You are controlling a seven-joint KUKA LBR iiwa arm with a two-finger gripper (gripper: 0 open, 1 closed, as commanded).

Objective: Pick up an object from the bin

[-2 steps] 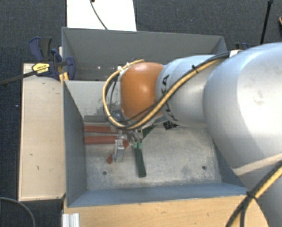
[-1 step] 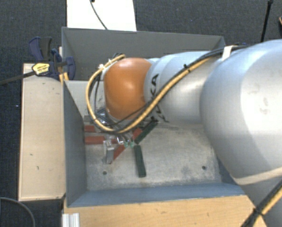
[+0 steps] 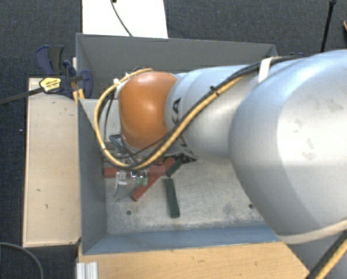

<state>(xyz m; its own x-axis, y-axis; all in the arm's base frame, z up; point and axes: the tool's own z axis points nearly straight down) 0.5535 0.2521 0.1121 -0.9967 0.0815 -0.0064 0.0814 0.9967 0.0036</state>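
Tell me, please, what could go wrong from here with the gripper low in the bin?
The gripper sits among crossed reddish-brown sticks; it might catch two or knock one aside.
It works close to the bin's left wall, so a scrape seems possible.
The orange wrist cover hides part of the things beneath it, so a grasp is hard to check.

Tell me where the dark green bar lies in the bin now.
In the camera view the dark green bar lies on the bin's floor toward the lower left, just right of the red-brown stick.
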